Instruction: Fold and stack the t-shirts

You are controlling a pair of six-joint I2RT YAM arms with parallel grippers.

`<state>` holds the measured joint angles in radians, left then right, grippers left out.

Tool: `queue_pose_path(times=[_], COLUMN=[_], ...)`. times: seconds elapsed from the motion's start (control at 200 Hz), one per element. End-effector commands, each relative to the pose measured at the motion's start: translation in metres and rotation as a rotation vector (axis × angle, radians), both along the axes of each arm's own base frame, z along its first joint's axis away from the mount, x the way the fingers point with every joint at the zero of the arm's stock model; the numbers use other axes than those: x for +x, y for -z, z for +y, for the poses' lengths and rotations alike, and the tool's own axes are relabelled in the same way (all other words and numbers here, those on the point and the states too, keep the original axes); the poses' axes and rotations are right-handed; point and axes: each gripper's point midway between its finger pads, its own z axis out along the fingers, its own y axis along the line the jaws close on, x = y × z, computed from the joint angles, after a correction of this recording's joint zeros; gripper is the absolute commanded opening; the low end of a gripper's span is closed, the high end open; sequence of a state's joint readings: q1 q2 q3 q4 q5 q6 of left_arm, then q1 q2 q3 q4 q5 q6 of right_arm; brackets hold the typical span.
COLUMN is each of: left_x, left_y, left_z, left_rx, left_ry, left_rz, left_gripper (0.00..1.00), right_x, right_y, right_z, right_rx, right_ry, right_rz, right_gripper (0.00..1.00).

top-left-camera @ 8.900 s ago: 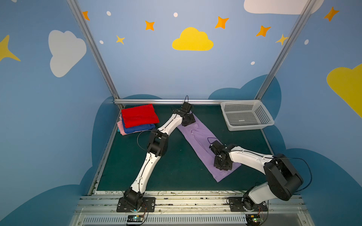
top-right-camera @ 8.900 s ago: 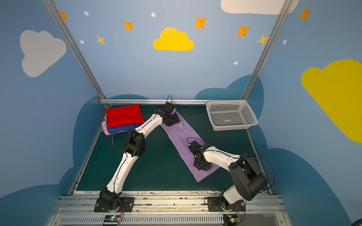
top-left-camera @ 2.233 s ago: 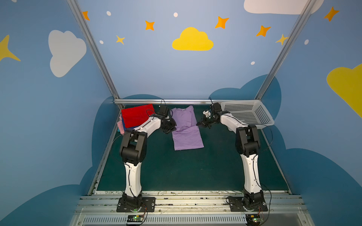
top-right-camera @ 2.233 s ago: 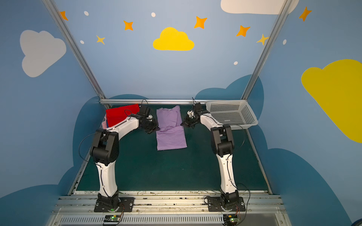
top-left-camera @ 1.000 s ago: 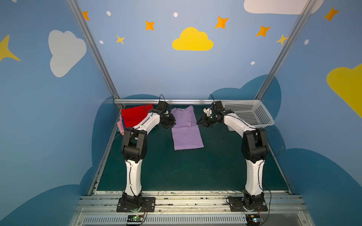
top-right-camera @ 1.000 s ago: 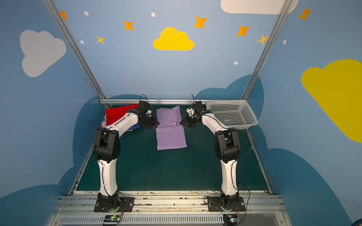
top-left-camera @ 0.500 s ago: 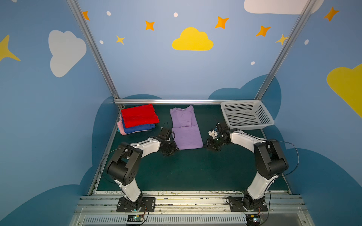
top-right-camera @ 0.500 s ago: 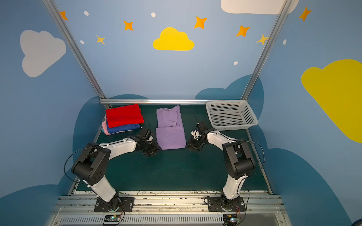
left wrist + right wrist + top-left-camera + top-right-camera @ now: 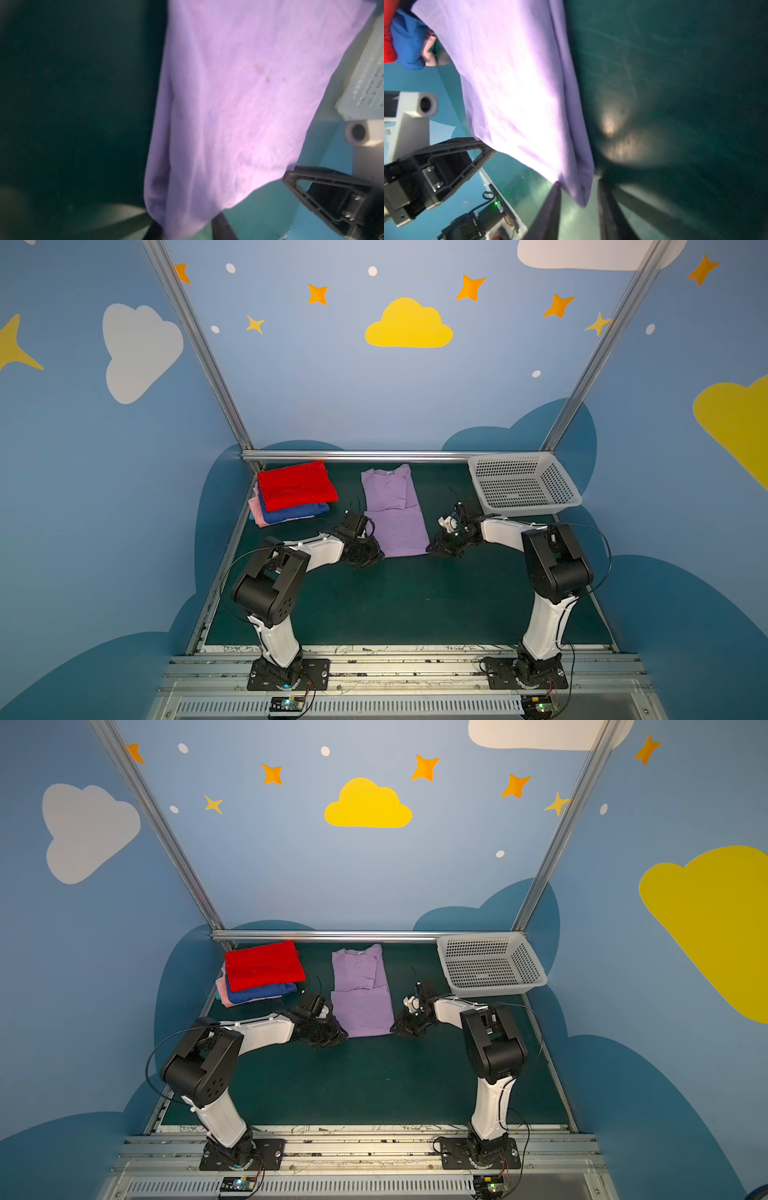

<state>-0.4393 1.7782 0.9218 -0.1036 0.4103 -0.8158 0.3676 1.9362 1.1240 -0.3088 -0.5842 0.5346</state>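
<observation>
One long, flat lavender t-shirt (image 9: 395,518)

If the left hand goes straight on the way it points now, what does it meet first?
The left hand would probably meet the lavender t-shirt first: its near corner lies between the fingers.

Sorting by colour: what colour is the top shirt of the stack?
Red: the folded red cloth t-shirt shows best in a top view.

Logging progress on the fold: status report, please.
Left claw, right claw open, each straddling a near corner. Lavender shirt lying flat, sides folded in. Stack and basket stand apart.
</observation>
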Motion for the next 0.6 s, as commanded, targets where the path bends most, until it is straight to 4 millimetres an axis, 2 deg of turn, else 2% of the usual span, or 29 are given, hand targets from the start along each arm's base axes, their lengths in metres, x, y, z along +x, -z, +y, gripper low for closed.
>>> queue_pose_path(times=[0.0, 0.06, 0.105, 0.23, 0.306, 0.446, 0.596], left_x=[-0.006, -0.006, -0.007, -0.014, -0.027, -0.063, -0.105], left_y=[0.022, 0.025, 0.027, 0.024, 0.018, 0.007, -0.004], left_z=[0.005, 0.007, 0.009, 0.015, 0.019, 0.024, 0.025], left_rx=[0.039, 0.046, 0.057, 0.065, 0.074, 0.109, 0.131], left_ry=[-0.009, -0.017, -0.024, -0.041, -0.047, -0.044, -0.050], left_rz=[0.053, 0.062, 0.071, 0.076, 0.078, 0.064, 0.039], left_gripper=[0.22, 0.13, 0.04, 0.04, 0.04, 0.04, 0.04], right_x=[0.011, 0.012, 0.011, -0.001, -0.013, -0.052, -0.110], right_y=[0.012, 0.014, 0.014, 0.006, 0.000, -0.008, -0.013], right_z=[0.000, 0.001, 0.001, -0.002, -0.007, -0.013, -0.016], right_rx=[0.002, 0.012, 0.016, 0.023, 0.014, -0.011, -0.056], right_ry=[0.019, 0.022, 0.023, 0.017, 0.010, -0.023, -0.070], right_rz=[-0.004, -0.004, -0.005, -0.010, -0.011, 0.003, 0.022], right_gripper=[0.14, 0.01, 0.00, 0.00, 0.00, 0.00, 0.00])
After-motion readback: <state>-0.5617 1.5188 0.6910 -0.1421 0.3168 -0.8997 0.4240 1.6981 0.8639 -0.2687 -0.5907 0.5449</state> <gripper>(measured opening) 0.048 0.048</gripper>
